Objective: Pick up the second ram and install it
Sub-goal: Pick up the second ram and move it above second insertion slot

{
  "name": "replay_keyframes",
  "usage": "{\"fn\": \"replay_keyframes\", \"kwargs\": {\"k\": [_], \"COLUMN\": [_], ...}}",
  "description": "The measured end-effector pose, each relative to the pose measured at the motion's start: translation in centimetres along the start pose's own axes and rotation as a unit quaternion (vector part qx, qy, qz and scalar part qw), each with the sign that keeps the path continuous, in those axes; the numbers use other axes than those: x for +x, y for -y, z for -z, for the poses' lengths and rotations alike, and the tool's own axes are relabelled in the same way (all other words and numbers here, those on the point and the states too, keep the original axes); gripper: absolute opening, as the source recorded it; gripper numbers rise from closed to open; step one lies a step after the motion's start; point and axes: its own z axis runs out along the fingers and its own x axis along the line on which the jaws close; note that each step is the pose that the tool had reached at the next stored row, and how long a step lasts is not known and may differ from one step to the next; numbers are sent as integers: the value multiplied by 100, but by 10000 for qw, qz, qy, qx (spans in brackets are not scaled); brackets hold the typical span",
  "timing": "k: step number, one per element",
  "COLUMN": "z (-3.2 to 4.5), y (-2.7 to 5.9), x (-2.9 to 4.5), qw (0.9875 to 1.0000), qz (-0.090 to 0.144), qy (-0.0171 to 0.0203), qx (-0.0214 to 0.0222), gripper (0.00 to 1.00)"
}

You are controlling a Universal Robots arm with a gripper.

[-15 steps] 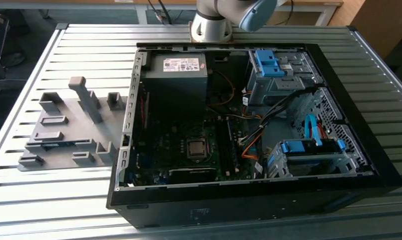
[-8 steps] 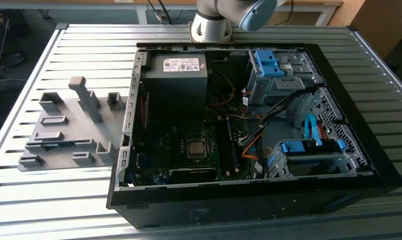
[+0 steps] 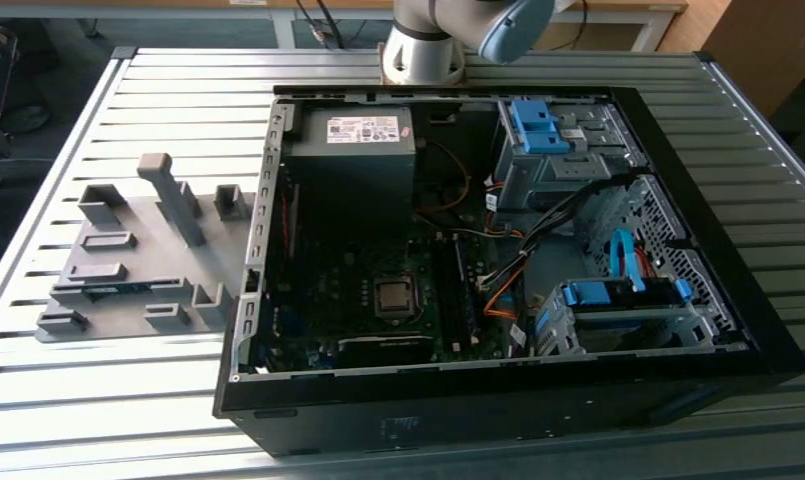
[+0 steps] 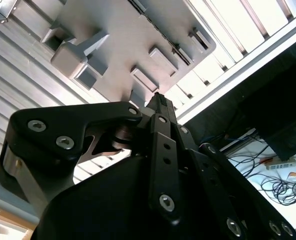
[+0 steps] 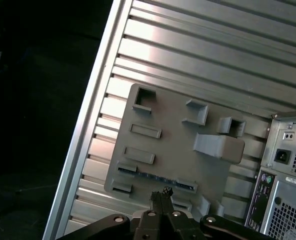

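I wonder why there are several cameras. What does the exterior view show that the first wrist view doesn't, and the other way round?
Exterior view: the inside of the open computer case, with its motherboard and power supply, plus the arm's base behind it. First wrist view: the gripper, shut, and the case's back panel with its sockets. Both: the grey holder plate, the memory stick lying in it, and the slatted table.
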Motion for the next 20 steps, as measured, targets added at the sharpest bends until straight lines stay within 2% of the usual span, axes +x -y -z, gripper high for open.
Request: {"fn": "replay_keyframes", "kwargs": {"k": [6,20], "z": [0,0], "y": [0,0], "x": [1,1], "qw": [9999,9999], "qz": [113,154], "qy": [-5,-7], "qx": [-3,-4], "gripper": [11,11]}}
